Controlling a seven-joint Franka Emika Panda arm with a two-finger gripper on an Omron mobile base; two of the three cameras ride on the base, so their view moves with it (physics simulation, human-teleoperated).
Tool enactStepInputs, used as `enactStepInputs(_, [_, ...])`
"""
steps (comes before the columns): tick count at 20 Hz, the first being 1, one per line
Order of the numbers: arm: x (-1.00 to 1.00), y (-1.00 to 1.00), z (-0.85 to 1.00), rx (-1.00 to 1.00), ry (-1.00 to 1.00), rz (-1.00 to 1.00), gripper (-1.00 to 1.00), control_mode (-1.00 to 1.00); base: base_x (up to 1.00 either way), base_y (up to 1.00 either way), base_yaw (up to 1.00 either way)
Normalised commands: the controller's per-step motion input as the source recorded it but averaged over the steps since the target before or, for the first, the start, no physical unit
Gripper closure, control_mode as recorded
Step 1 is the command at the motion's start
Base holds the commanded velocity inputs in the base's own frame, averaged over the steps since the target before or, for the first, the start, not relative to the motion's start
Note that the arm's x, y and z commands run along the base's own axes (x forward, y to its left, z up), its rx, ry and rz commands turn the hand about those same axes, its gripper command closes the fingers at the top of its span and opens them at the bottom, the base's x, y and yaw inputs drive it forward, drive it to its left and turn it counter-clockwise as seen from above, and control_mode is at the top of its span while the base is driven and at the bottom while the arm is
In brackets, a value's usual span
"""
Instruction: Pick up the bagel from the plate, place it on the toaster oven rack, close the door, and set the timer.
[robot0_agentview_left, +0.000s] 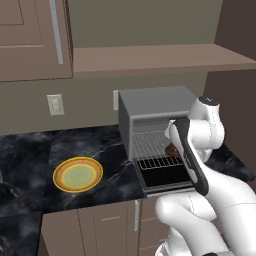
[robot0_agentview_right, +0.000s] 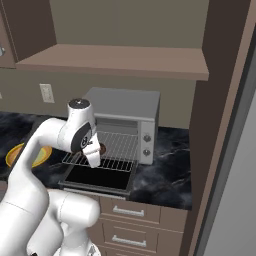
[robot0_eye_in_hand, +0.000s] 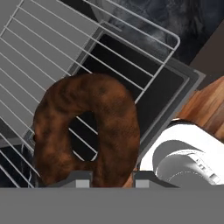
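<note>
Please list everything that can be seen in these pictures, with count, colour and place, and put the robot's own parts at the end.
bagel: one, dark brown, held between the gripper tips above the rack
rack: one, silver wire, pulled partly out of the oven over the open door
toaster oven: one, grey, on the counter by the wall
door: one, dark glass in a grey frame, folded down open
knobs: two, grey, on the oven's right strip
plate: one, yellow-orange rim with pale green centre, on the counter beside the oven
counter: one, black marble
wall outlets: two, pale, on the wall above the counter
shelf: one, brown, above the oven
gripper: one, dark tips, shut on the bagel
arm: one, white
</note>
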Motion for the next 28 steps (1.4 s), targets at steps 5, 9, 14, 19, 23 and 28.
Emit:
enactStepInputs(5, [0.00,-0.01,0.00,0.00,0.10,0.16,1.00,-1.00,0.00,0.00,0.00])
enactStepInputs(9, [0.07,0.00,0.00,0.00,0.06,0.23,1.00,-1.00,0.00,0.00,0.00])
enactStepInputs(14, [0.14,0.00,0.00,0.00,-0.06,0.17,1.00,-1.00,0.00,0.00,0.00])
enactStepInputs(19, [0.08,0.00,-0.02,0.00,-0.21,0.02,1.00,-1.00,0.00,0.00,0.00])
enactStepInputs(23, [0.16,0.00,-0.14,0.00,-0.16,0.00,1.00,-1.00,0.00,0.00,0.00])
enactStepInputs(28, [0.21,0.00,-0.22,0.00,-0.10,0.00,1.00,-1.00,0.00,0.00,0.00])
